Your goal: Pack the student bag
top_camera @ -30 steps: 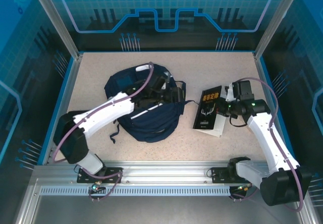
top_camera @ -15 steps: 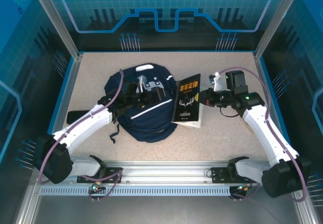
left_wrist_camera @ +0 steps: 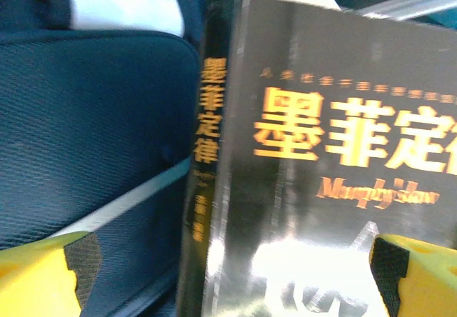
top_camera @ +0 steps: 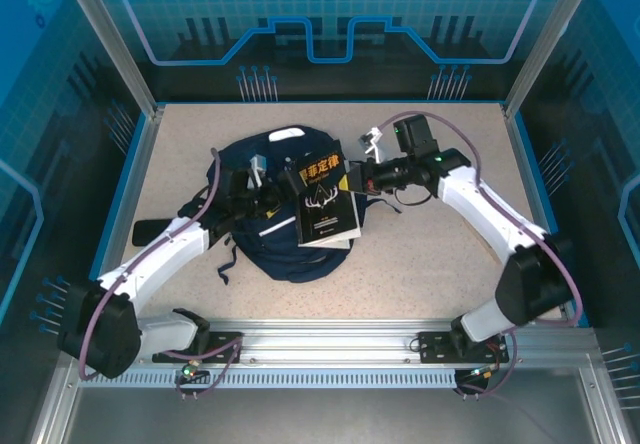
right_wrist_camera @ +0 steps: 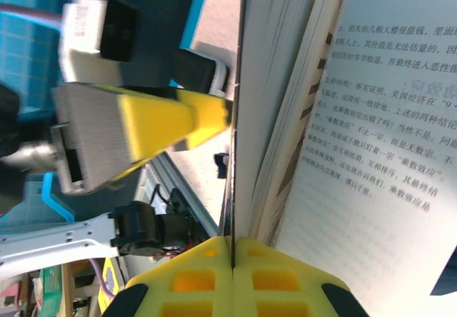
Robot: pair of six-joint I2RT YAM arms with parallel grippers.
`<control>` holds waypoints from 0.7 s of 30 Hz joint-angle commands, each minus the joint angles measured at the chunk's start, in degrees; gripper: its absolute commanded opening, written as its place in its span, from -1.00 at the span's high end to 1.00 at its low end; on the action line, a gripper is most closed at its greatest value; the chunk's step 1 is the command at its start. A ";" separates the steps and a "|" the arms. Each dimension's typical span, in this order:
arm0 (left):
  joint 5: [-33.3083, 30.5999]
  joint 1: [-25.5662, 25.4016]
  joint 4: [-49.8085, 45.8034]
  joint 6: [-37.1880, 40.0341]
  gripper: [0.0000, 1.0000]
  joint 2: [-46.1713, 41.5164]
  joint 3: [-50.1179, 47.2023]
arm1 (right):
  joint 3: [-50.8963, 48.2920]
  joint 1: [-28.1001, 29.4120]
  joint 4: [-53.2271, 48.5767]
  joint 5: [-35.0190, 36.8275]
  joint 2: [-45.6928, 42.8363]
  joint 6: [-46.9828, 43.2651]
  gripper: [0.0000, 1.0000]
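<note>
Centre-left on the speckled beige tabletop (top_camera: 430,254): large soft navy-blue fabric backpack with white stripes (top_camera: 285,254), lying flat. Over its right half: glossy black paperback book with gold lettering (top_camera: 325,202), pinched at its upper right edge by the right jaws. Clamped shut there, seemingly on the cover alone, with pages fanning loose in the right wrist view. Left jaws spread wide and holding nothing, hovering just over the bag fabric with the book's spine between the yellow fingertips (left_wrist_camera: 50,278).

Probably the step of feeding the book into the bag. Cannot tell from here whether the zip mouth stands open, so find it before pushing.
- Use the free left jaws to catch the upper lip of fabric and lift it.
- Bring the book in low and shallow, closed edge leading.
- Watch the loose pages for snagging or folding on the rim.
- Keep hold until most of the book is inside.

Against half a second ago: book carried leftward from the bag's right border, then mostly above bare tabletop. A second ago: near the bag but clear of it. Left arm (top_camera: 160,249) drawn back from the bag's upper right towards its left-centre, jaws wider than a second ago. Right jaws clamped throughout.
</note>
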 commanded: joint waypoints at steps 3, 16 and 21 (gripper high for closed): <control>-5.45 0.30 -3.88 -0.54 -0.97 0.37 -3.31 | 2.60 0.55 -4.26 5.45 8.26 -2.59 0.93; 3.25 0.12 1.40 0.12 -0.71 9.02 -3.00 | 3.69 2.13 -10.50 23.82 14.24 -5.59 -0.02; 5.22 -0.54 1.85 0.91 -0.52 12.85 -1.43 | 3.62 2.31 -10.15 22.73 16.18 -5.41 0.06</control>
